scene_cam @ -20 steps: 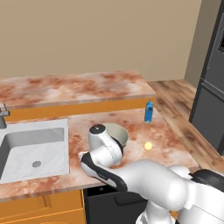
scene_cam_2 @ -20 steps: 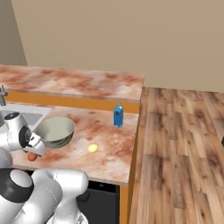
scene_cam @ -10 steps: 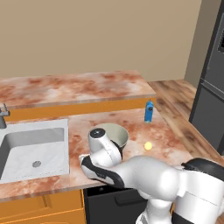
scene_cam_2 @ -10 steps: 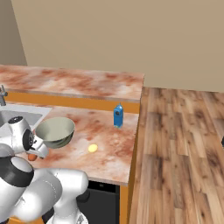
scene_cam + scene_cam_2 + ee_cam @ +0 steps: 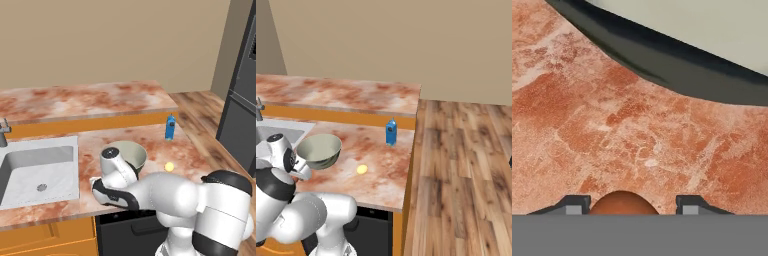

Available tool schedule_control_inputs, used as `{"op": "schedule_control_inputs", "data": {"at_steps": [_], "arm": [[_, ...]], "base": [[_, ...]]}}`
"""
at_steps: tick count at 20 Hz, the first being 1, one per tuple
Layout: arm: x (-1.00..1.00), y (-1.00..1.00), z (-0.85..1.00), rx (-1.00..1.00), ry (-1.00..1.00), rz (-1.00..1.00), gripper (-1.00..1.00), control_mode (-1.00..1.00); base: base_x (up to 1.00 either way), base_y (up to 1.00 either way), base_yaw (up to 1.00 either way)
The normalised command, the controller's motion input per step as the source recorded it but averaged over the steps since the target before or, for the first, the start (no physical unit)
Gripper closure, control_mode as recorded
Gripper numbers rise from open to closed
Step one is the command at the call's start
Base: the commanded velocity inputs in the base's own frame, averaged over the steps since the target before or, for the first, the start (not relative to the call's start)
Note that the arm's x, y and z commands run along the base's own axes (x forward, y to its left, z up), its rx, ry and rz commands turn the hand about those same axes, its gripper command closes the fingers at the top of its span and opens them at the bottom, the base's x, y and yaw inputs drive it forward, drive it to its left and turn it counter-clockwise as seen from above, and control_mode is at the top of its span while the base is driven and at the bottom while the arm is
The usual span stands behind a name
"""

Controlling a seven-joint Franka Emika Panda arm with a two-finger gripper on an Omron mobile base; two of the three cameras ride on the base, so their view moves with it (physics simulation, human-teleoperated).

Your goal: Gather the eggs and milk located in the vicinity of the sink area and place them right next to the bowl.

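Gripper point(image 5: 631, 209) spread around brown egg point(image 5: 623, 203) on surface point(image 5: 612, 125), beside bowl point(image 5: 677, 60) rim; bare surface between.

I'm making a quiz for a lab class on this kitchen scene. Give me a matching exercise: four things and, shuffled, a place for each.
Things:
1. reddish-brown egg
2. pale yellow egg
3. milk carton
4. bowl

Places:
a. loose on the counter in front of the carton
b. between the hand's two finger tips
c. upright near the counter's right edge
d. just right of the sink

Pairs: 1-b, 2-a, 3-c, 4-d
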Motion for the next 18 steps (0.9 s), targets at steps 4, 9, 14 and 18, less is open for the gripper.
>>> {"op": "schedule_control_inputs", "data": {"at_steps": [4, 9, 14, 18], "arm": [[0.00, 0.00, 0.00, 0.00, 0.00, 0.00, 1.00, -1.00], [0.00, -0.02, 0.00, 0.00, -0.05, -0.02, 1.00, -1.00], [0.00, 0.00, 0.00, 0.00, -0.21, -0.08, 1.00, -1.00], [0.02, 0.00, 0.00, 0.00, -0.19, -0.12, 1.00, -1.00]], "base": [[0.00, 0.00, 0.00], [0.00, 0.00, 0.00], [0.00, 0.00, 0.00], [0.00, 0.00, 0.00]]}}
